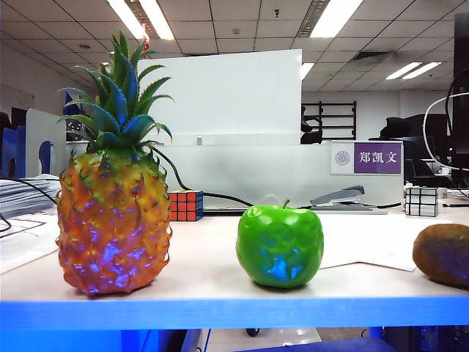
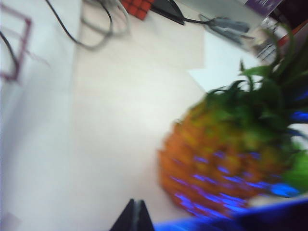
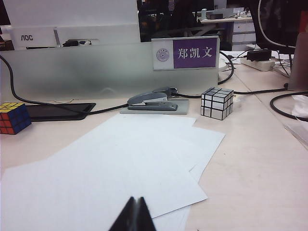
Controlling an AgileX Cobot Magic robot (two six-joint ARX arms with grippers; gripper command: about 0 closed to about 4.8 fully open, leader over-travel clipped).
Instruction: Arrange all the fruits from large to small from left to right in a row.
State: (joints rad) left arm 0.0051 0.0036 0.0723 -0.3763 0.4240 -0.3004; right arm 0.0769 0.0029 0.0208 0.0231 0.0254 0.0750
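While I watch from my remote desk, this is what I read off the cameras:

Writing: a purple nameplate (image 3: 186, 53) on the frosted divider carries white Chinese characters 郑凯文 beside a round emblem; a white monitor base (image 3: 32, 36) behind the divider reads AOC.

Fruits: the pineapple (image 1: 113, 213) stands upright at the left of the exterior view, the green apple (image 1: 279, 245) near the middle, the brown kiwi (image 1: 442, 254) at the right edge, partly cut off — all three along the front edge of the table (image 1: 212, 282), apart from each other.

Left gripper (image 2: 134, 216): fingertips pressed together, empty, hovering just beside the pineapple; that picture is blurred.

Right gripper (image 3: 135, 211): fingertips pressed together, holding nothing, over loose white paper sheets (image 3: 110, 168).

Around: a coloured puzzle cube (image 3: 13, 117) next to a dark tablet (image 3: 60, 110), a grey stapler (image 3: 153, 99), and a silver mirror cube (image 3: 217, 102) — all near the divider, behind the fruits.

In the way: black cables (image 3: 288, 103) run across the table at the right.
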